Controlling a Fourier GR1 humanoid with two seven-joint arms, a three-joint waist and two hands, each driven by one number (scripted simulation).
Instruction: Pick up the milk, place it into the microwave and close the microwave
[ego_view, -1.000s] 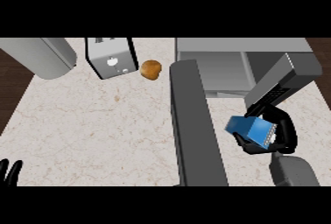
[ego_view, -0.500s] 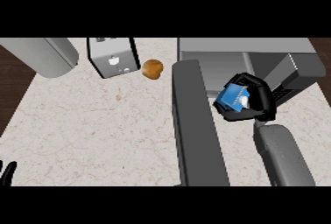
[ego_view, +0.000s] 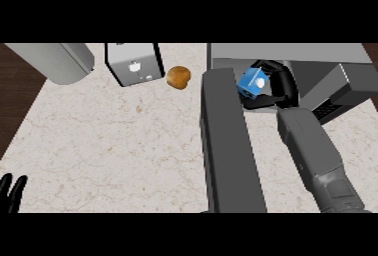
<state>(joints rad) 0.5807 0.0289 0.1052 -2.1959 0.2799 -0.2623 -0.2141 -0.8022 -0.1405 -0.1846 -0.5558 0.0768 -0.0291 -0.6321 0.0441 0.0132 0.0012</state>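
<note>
The right hand (ego_view: 275, 86) is curled round the blue milk carton (ego_view: 253, 81), fingers arched over its far side and the thumb below it, so the carton is carried clear of any surface. Hand and carton sit at the mouth of the microwave (ego_view: 310, 60), just past the hinge end of the open microwave door (ego_view: 227, 145), which stretches down the view as a long dark slab right beside the grey forearm.

The main risk is release too early. I cannot tell how deep the carton lies in the cavity; if it is only at the lip, letting go could leave it tipped on the edge or in the door's path, and the door would then not shut. The carton also looks tilted in the grasp, so it may topple when set down. Pulling the hand back could drag the carton out again if a finger catches it, and the forearm runs close to the door, so a sideways drift might knock it.

Further out on the tabletop (ego_view: 111, 145) lie a brown potato-like item (ego_view: 178, 77), a toaster (ego_view: 133, 65) and a grey cylinder (ego_view: 55, 61), all well apart from the action. The left hand (ego_view: 12, 192) rests open at the lower left edge.
</note>
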